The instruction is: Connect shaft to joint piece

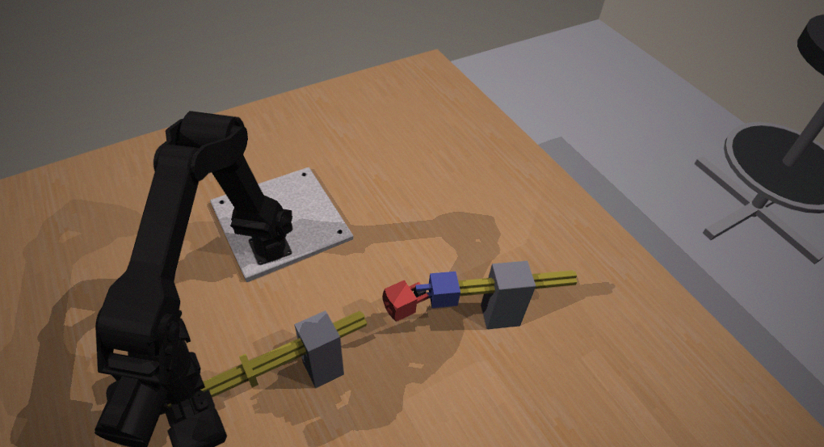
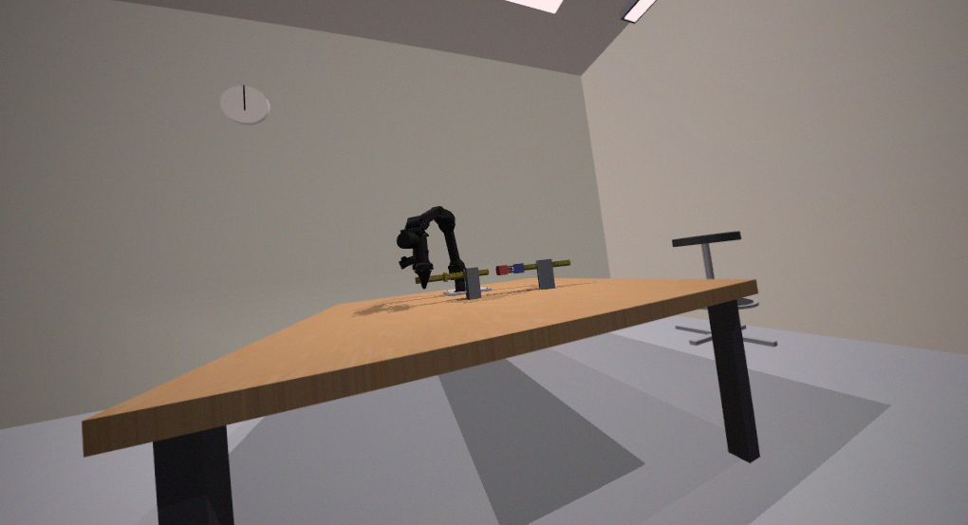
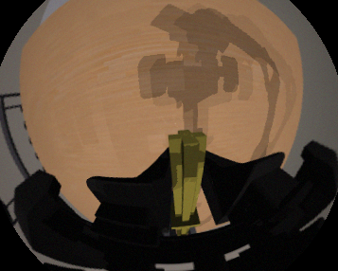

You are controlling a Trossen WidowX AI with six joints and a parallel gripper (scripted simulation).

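The second shaft (image 1: 276,355) (image 2: 434,278) (image 3: 189,189), yellow with a collar, runs through the left grey block (image 1: 325,360) (image 2: 473,285). Its inner end is apart from the red joint piece (image 1: 401,299) (image 2: 501,270), whose opening faces that end; exact alignment cannot be told. The red piece hinges on a blue piece (image 1: 443,288) (image 2: 518,268) on the first shaft (image 1: 556,278) (image 2: 562,263), held by the right grey block (image 1: 506,305) (image 2: 545,274). My gripper (image 2: 424,282) (image 3: 180,150) is shut on the second shaft near its outer end, beyond the collar. Its fingertips are hidden in the top view.
The arm's grey base plate (image 1: 305,213) lies behind the blocks on the wooden table (image 1: 374,132) (image 2: 379,339). A stool (image 1: 775,162) (image 2: 705,238) stands on the floor beyond the table's right edge.
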